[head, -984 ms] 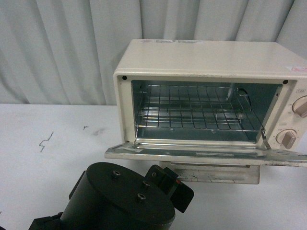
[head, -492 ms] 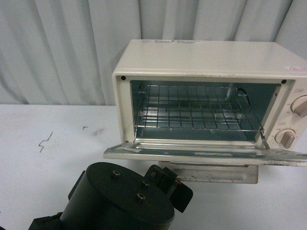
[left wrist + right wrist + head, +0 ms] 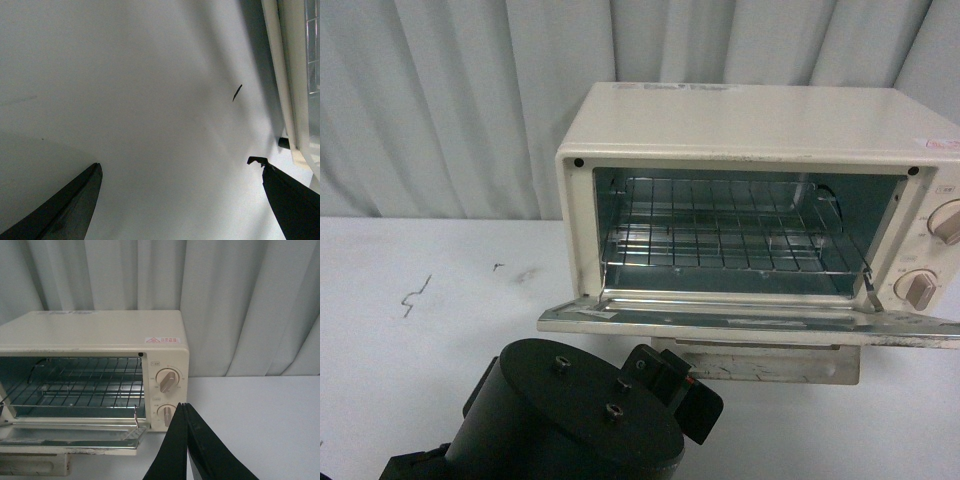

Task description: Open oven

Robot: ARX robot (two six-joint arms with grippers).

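Well, cream-white boxy toaster oven sits door-down just ahead of wide-open, empty left gripper, long axis crosswise; right gripper closed, empty.

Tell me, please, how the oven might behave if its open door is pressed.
It may tip forward: the door juts out flat beyond the oven. It looks small and light, so it could slide on the smooth table.
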